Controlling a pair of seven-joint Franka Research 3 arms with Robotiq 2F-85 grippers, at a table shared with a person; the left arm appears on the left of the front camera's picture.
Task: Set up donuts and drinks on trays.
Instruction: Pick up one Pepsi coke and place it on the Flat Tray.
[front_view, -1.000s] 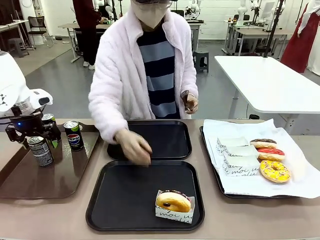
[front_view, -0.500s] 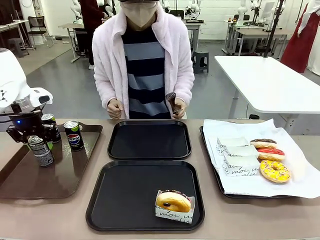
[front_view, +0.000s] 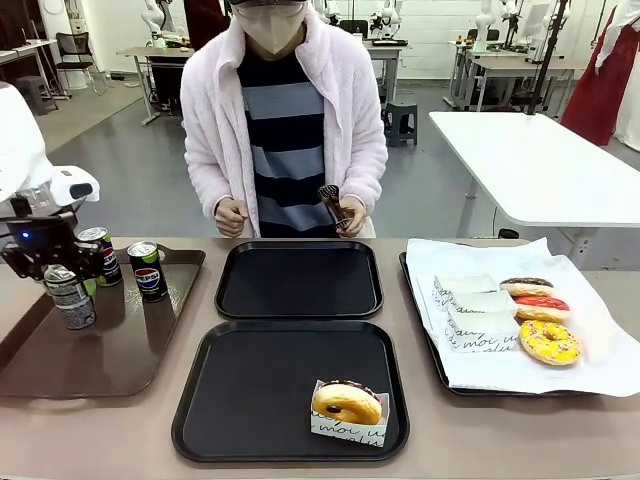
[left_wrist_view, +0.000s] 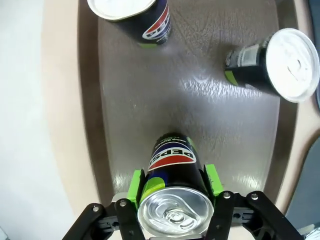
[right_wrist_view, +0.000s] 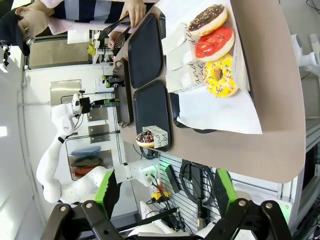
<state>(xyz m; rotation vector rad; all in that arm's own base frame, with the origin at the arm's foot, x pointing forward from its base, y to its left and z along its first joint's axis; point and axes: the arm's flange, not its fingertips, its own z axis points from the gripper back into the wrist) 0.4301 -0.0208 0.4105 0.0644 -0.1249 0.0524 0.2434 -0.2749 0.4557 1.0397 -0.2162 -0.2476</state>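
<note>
**One donut placed, first drink in the grip**

Left tool (left_wrist_view: 174, 180): green pads pressed to both sides of a Pepsi can (front_view: 72, 302), clamped on it just under the silver top. The can is upright over the left part of the brown handled tray (front_view: 110, 360). Cannot tell whether its base is clear of the tray floor. A second can (front_view: 148, 270) and a third can (front_view: 101, 254) stand upright at that tray's far end, close together and apart from the held one.

Right tool (right_wrist_view: 166, 197): fingers spread wide, nothing between them. It is held off the right end of the desk (front_view: 450, 445), well apart from everything on it.

Near black tray (front_view: 250, 390): one chocolate-topped donut (front_view: 347, 401) in its white paper box, at the near right corner. No drink on it.

Far black tray (front_view: 298, 280): bare.

White-paper-lined tray (front_view: 600, 372), right side: three loose donuts in a row, chocolate donut (front_view: 527, 286), red donut (front_view: 541, 303), yellow donut (front_view: 549, 342). Just beside them is a short stack of flat white boxes (front_view: 478, 312).

Person stands at the far side, dark tongs (front_view: 330, 200) in one hand (front_view: 352, 213), other hand (front_view: 230, 213) closed at the waist. Neither hand is over the desk.

Judgement: early in the job.
- Done: one boxed donut on one tray.
- Left: a can beside that donut, which the held one looks meant for.
- Left after that: a boxed donut and a can for the far tray.
- Cans, donuts and boxes on hand look enough for both.
</note>
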